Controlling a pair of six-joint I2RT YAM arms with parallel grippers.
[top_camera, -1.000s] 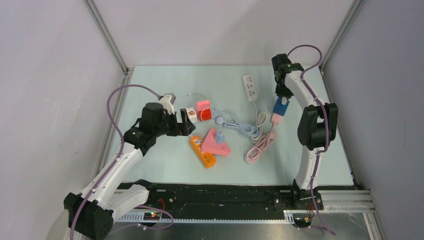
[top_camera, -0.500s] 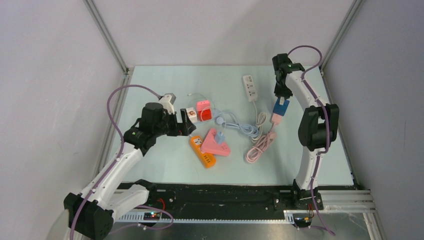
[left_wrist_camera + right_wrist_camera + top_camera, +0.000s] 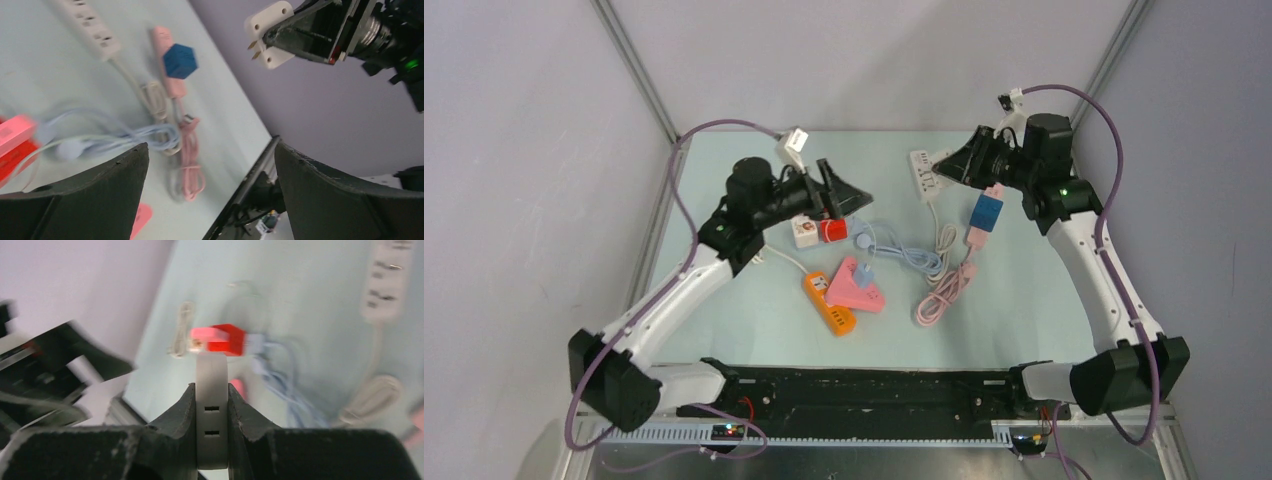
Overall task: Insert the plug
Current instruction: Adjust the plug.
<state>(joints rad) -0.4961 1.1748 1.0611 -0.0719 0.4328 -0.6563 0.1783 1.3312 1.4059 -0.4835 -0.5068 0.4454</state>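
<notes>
Top external view: the right gripper (image 3: 944, 168) hangs over the pale green table (image 3: 1014, 335) at about 1 o'clock. Its two black fingers (image 3: 182, 405) are pressed tight on a small white two-pronged plug (image 3: 268, 36). In the left wrist view the plug's prongs stick out free in the air. The right wrist view shows its flat white body clamped between the fingers. The plug is off the table, and from above it overlaps the near end of a long white power strip (image 3: 923, 175). That strip lies at 1 o'clock, with its cord running toward 6 o'clock.

The left gripper (image 3: 849, 192) is up in the air at about 11 o'clock, jaws spread wide and holding nothing, pointing toward 3 o'clock at the right gripper. Just under it on the table, a small white cube adapter (image 3: 804, 232) touches a red and pink block (image 3: 831, 229). Toward 6 o'clock from these lies an orange power strip (image 3: 829, 303), touching a pink triangular socket (image 3: 859, 290). A pale blue cable (image 3: 909, 255) loops across the middle of the table. At 3 o'clock a blue cube adapter (image 3: 989, 212) sits on a pink bar, whose coiled pink cable (image 3: 942, 298) trails toward 6 o'clock.
</notes>
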